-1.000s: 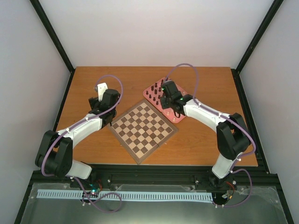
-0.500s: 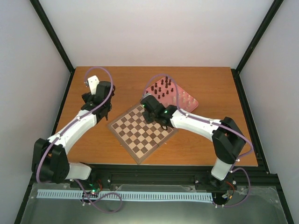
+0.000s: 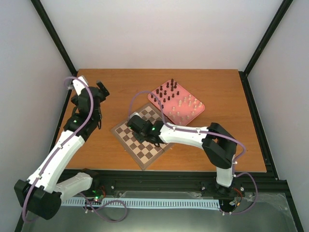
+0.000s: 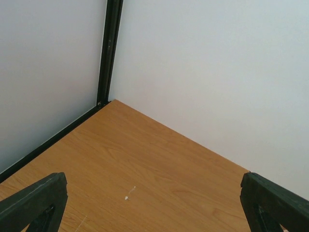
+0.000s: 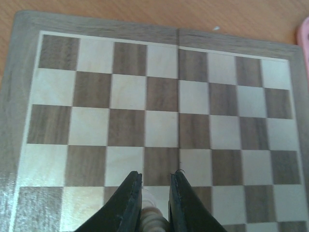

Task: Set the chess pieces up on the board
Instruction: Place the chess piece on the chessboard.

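Wooden table point(image 3: 217, 96), board point(image 5: 159, 96) at centre, right gripper point(image 5: 155, 178) over it clamped on a cream piece point(image 5: 150, 217), left gripper point(image 4: 153, 183) upper left, jaws wide apart, pink tray point(image 3: 197, 112) upper right.

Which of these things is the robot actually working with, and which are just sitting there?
In the job: board; chess pieces on the pink tray; cream piece gripped in the right fingers.
Just there: the tray itself, only a holder; white speck on the table.

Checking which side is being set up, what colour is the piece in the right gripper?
The piece is cream, clearest in the right wrist view.
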{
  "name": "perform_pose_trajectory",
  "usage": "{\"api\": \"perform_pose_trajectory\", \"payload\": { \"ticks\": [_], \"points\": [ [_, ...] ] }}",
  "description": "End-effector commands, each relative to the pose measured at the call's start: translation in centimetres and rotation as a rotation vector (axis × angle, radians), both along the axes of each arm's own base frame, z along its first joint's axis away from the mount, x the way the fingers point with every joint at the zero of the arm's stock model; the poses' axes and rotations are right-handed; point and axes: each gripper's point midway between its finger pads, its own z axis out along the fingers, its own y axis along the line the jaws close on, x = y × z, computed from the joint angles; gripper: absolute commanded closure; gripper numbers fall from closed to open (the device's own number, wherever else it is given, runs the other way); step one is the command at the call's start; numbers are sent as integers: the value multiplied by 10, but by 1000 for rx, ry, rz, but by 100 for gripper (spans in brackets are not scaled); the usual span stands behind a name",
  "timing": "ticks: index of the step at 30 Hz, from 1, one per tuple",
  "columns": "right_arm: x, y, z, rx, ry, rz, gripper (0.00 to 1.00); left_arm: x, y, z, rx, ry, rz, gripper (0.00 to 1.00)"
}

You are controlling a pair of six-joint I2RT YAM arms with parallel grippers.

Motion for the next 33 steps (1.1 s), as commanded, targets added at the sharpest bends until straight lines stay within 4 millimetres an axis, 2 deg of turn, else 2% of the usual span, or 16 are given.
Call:
{"api": "perform_pose_trajectory", "payload": {
  "ticks": [1, 8, 13, 21, 33],
  "points": [
    [-10, 18, -3, -31, -6, 22, 97, -12, 1, 5, -2, -15, -37, 0],
    [-37, 37, 1, -24, 2, 96, 97, -13, 3, 5, 12, -8, -22, 0],
    [-52, 55, -7, -42, 8, 150, 97, -10, 2, 1, 12, -1, -25, 0],
    [-60, 61, -9, -20, 38, 185, 97, -5, 0, -3, 19, 13, -22, 0],
    [-59, 60, -21, -41, 34, 183, 97, 1, -3, -7, 24, 24, -30, 0]
  ]
}}
